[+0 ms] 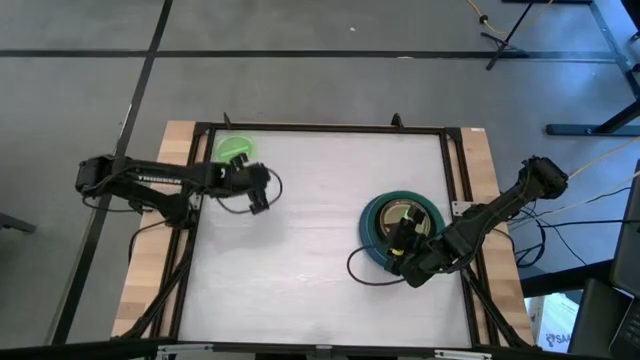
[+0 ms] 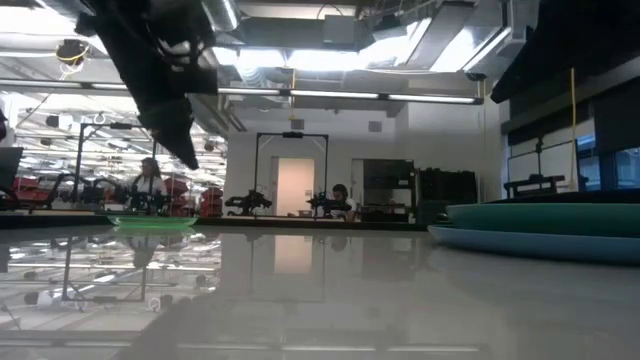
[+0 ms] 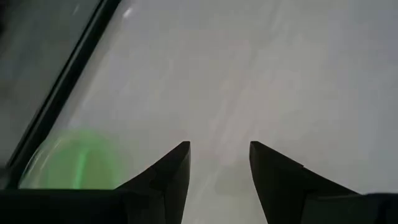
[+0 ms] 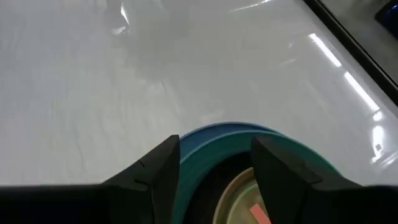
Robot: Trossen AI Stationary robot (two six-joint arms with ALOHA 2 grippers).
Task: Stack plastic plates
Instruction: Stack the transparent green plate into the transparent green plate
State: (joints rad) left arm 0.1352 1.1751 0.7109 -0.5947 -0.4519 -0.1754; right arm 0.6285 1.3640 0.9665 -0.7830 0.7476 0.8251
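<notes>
At the table's far-left corner, just behind the left gripper [image 1: 259, 192], one lime-green plate [image 1: 236, 148] lies flat by the black frame [image 1: 300, 128]. The gripper hangs above the white tabletop [image 1: 300, 250] w/ fingers [image 3: 168, 174] spread and nothing between them; in the left wrist view the green plate shows beside and behind one finger, not in the gap.

Toward the right, the stack [image 1: 402, 228]: slate-blue plate [image 4: 205, 146] at the bottom, teal-green plate [image 4: 292, 152] on it, black plate [image 4: 214, 180] inside that, and a paler, yellowish-green plate [image 4: 239, 196] on top w/ a pink-orange bit showing through. The right gripper [image 1: 400, 250] sits directly over the stack's near rim, fingers [image 4: 155, 180] apart, holding nothing; they are well clear of the rim.

Risks, as a judgement: the left gripper is offset from the green plate, so a straight drop would close on bare table; the thin plate lies flat on a glossy top and may skid toward the frame when a finger tries to get under its edge. The right gripper, well above the rim, could nudge or tip the stack if it shifts sideways on the way down, esp. w/ the small top plate loose inside.

Writing: white lettering on the left arm [image 1: 150, 180] reads approx. "TROSSEN"; nothing else legible
</notes>
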